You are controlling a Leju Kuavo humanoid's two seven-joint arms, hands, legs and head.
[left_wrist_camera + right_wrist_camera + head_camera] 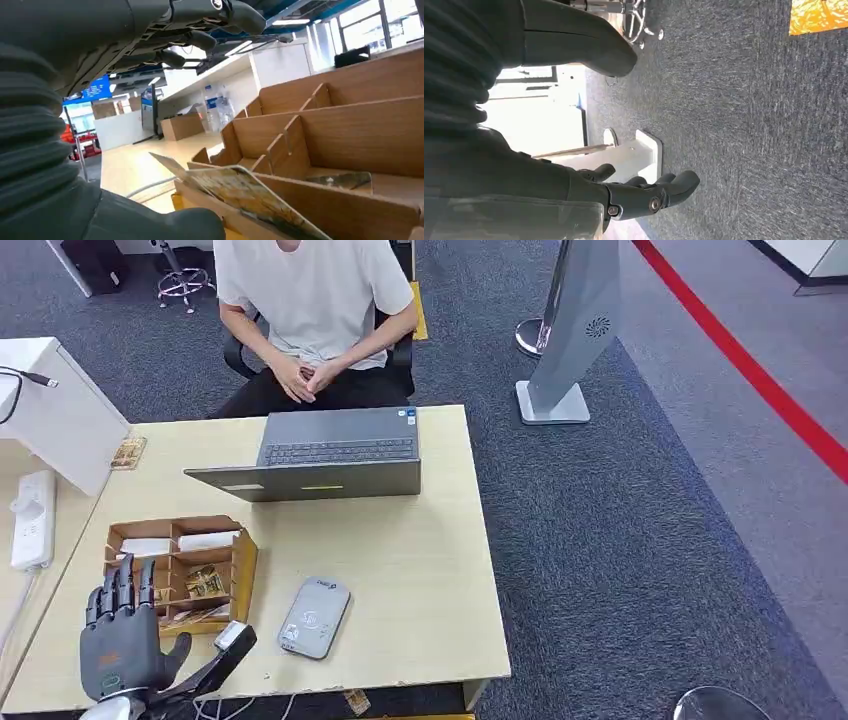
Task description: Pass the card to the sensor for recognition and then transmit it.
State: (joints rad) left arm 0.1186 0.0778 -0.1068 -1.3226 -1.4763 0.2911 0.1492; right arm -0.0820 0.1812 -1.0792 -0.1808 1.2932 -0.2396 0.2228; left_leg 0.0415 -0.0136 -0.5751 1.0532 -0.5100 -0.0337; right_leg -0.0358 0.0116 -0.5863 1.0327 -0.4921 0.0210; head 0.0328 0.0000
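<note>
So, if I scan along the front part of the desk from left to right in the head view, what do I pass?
White power strip → robot's left hand → wooden card box → grey card sensor → bare desk → blue-grey carpet.

Grey sensor (314,618), tan wooden organizer (243,570), grey laptop (320,462)

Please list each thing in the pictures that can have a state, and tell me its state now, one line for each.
Laptop: lid open, facing the seated person.
Wooden organizer: on the desk, cards lying in its compartments.
Card: resting tilted on the organizer's front edge, not gripped.
Card sensor: flat on the desk, nothing on it.
Left robot hand: open, fingers spread, beside the organizer.
Right robot hand: open, empty, above the carpet.
</note>
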